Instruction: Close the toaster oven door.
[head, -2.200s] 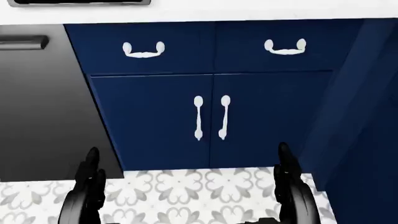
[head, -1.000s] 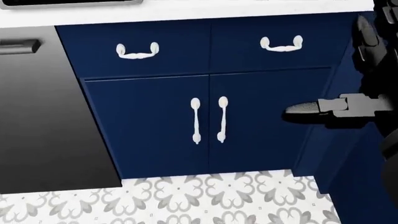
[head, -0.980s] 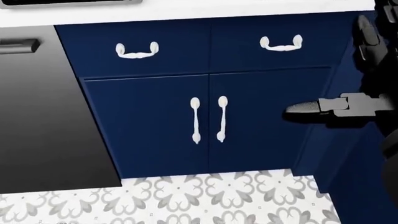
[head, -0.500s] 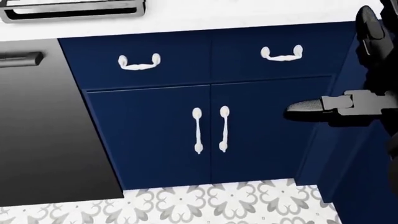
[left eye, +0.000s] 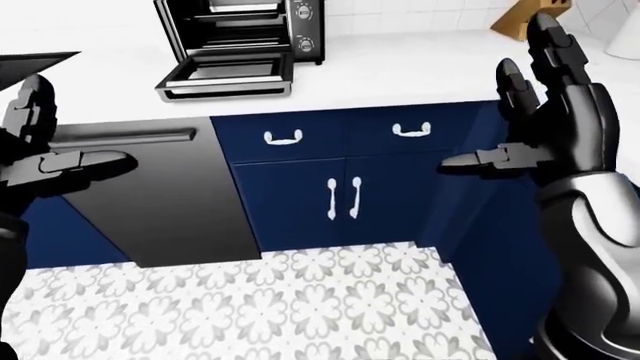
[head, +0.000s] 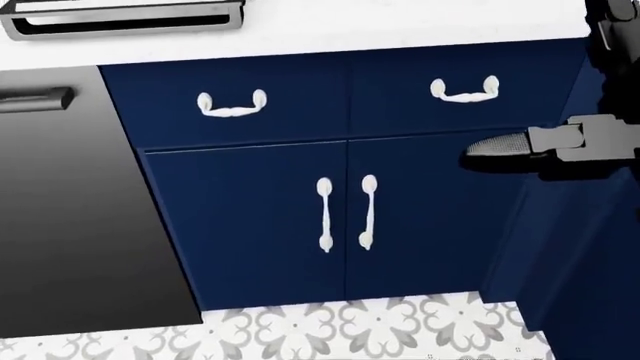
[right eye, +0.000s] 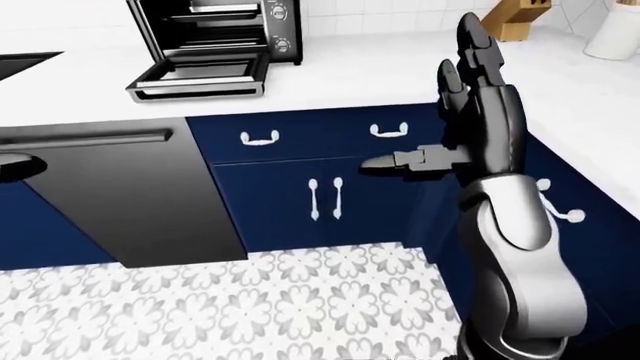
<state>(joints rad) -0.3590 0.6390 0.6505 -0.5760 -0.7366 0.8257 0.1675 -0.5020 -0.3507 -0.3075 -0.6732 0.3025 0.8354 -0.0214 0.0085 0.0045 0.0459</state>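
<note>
The black toaster oven (left eye: 245, 26) stands on the white counter (left eye: 400, 67) at the top of the left-eye view. Its door (left eye: 225, 75) hangs open, lying flat out toward me. In the head view only the door's handle edge (head: 125, 19) shows, at the top left. My left hand (left eye: 50, 139) is raised at the left edge, open, holding nothing, below and left of the oven. My right hand (right eye: 440, 105) is raised on the right, fingers spread upward, thumb (head: 500, 144) pointing left, far to the right of the door. Neither hand touches the oven.
Under the counter are blue cabinets (head: 330, 217) with white handles and a black dishwasher front (left eye: 150, 195) on the left. A blue cabinet run (right eye: 575, 217) juts out along the right. A knife block (left eye: 522, 21) stands at the counter's top right. Patterned floor tiles (left eye: 260, 307) lie below.
The head view has tilted upward, bringing more of the oven door's edge into its top left. My right hand rose from the bottom to the right side; my left hand left the head view.
</note>
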